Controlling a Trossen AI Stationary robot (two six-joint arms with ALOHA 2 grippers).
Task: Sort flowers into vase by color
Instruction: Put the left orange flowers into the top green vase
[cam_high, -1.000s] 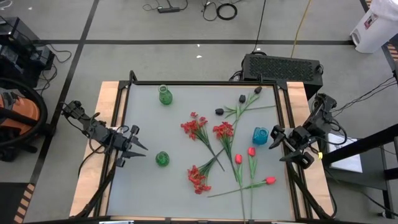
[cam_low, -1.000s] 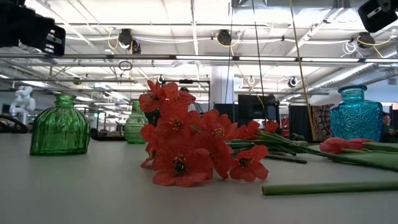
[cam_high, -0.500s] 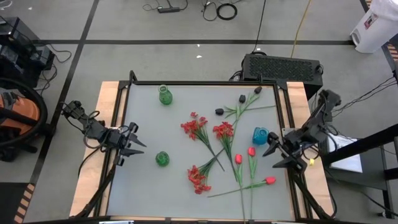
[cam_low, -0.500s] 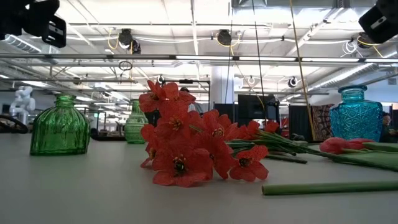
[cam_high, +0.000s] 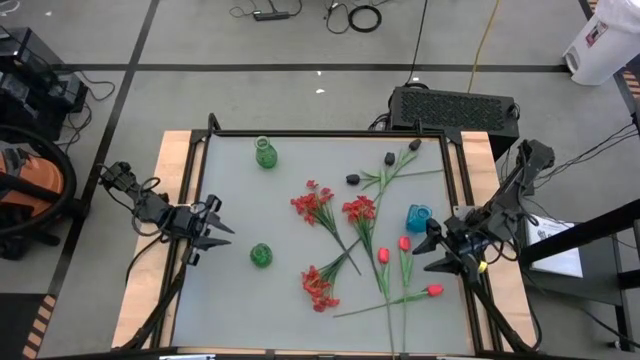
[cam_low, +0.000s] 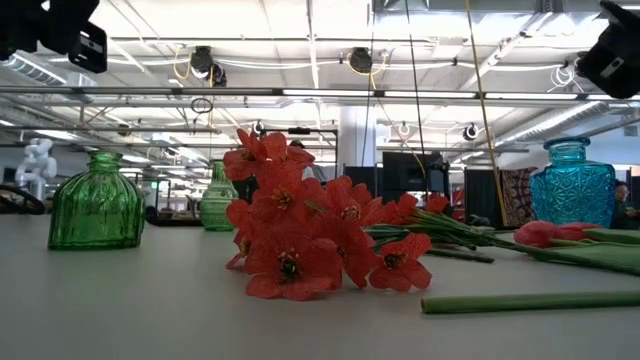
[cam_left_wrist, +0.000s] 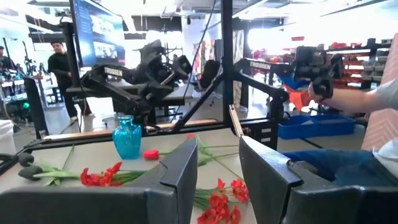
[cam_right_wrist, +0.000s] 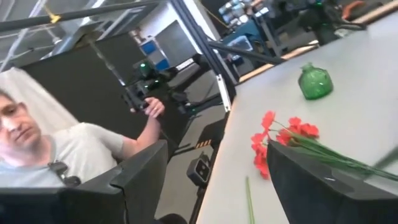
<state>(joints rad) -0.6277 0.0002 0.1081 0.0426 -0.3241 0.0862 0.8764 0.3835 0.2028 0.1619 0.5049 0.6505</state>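
Grey table (cam_high: 230, 300): flowers (cam_high: 345, 240) lie at middle, none in vases yet. Right claw (cam_high: 432, 248), fingers apart, empty, has swung toward tulips at 4 o'clock; pickup looks near. Left claw (cam_high: 212, 230) waits at 9, fingers apart, empty.

Grey table top (cam_high: 230, 290) framed by a black rail, with pale wooden side boards (cam_high: 150, 280). Beyond the far edge, a black perforated box (cam_high: 455, 105) on the grey floor. Far right, a white bin (cam_high: 600, 45); far left, an orange vacuum cleaner (cam_high: 25, 190). A seated person in a grey shirt (cam_right_wrist: 56, 155) appears at the table's near side.
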